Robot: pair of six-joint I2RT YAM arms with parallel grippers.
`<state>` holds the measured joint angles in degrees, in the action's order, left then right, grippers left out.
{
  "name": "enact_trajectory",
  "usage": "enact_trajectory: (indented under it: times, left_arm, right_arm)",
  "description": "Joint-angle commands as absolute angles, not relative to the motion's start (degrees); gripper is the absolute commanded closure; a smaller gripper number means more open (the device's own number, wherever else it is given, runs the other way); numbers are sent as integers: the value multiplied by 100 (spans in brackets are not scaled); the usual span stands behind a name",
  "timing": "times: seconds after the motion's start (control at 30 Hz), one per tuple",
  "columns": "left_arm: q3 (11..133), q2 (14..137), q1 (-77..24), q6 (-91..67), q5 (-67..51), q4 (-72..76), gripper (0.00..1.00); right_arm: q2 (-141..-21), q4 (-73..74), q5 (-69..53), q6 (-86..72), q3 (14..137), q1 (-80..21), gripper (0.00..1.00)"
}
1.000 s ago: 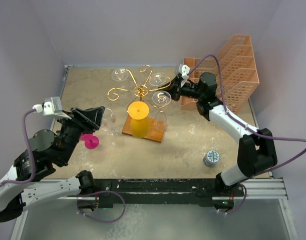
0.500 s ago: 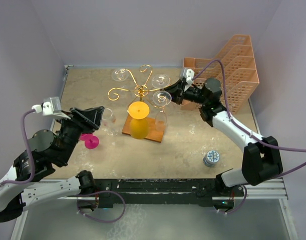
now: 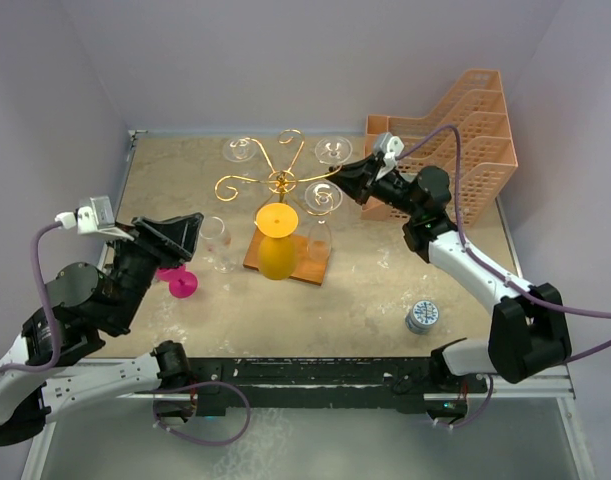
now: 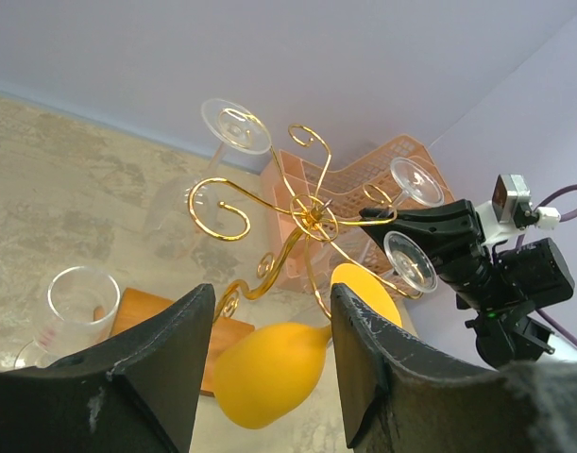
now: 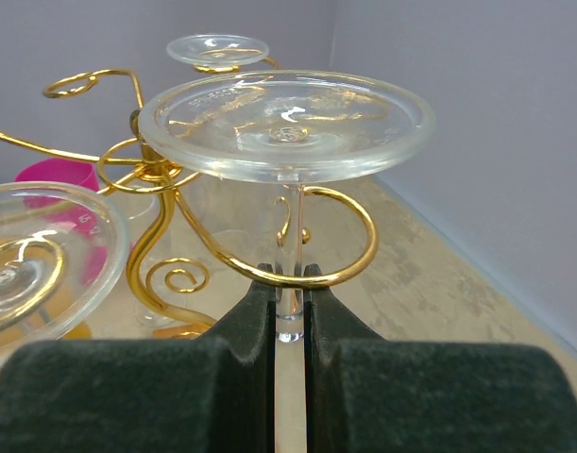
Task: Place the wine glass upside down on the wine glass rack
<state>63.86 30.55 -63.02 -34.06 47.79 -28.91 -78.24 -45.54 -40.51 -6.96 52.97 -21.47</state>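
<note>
My right gripper [image 3: 343, 180] [image 5: 289, 288] is shut on the stem of a clear wine glass [image 5: 286, 123] held upside down, foot up [image 3: 332, 150]. The stem stands inside the curled end of one arm of the gold wine glass rack [image 3: 281, 181] [image 5: 146, 170] [image 4: 312, 215], just above my fingertips. Two more clear glasses [image 3: 243, 150] [image 3: 322, 196] and a yellow one [image 3: 276, 245] [image 4: 269, 363] hang inverted on the rack. My left gripper [image 3: 180, 235] [image 4: 269, 377] hovers open and empty to the rack's left. An upright clear glass [image 3: 217, 240] [image 4: 80, 302] stands beside it.
The rack's wooden base [image 3: 305, 262] lies mid-table. A peach lattice tray stack [image 3: 465, 130] fills the back right corner behind my right arm. A pink glass [image 3: 180, 283] lies under my left arm. A small round tin [image 3: 422, 316] sits front right.
My right gripper has carried the clear glass a little right and toward the back along the rack arm. The left arm has shifted slightly left.
</note>
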Motion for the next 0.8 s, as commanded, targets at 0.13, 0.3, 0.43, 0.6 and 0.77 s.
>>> enact_trajectory:
  times: [0.13, 0.3, 0.43, 0.6, 0.77]
  left_arm:
    - [6471, 2933, -6311, -3551, 4814, -2898, 50]
    - [6460, 2920, -6315, -3554, 4821, -2907, 50]
    - [6440, 2894, -6315, -3568, 4833, -2908, 50]
    - [6451, 2883, -6311, -3568, 4865, -2913, 50]
    - [6472, 2912, -6311, -3539, 4887, -2912, 50]
  right_arm:
    - [-7609, -5281, -3249, -940, 5272, -2171, 100]
    - [-7706, -5177, -3135, -886, 5336, -2171, 100]
    - [-7890, -4940, -3118, -853, 5481, -2171, 100]
    - [-8051, -4860, -3222, -844, 5587, -2171, 100]
    - [-8156, -4819, -3455, -807, 5666, -2171, 99]
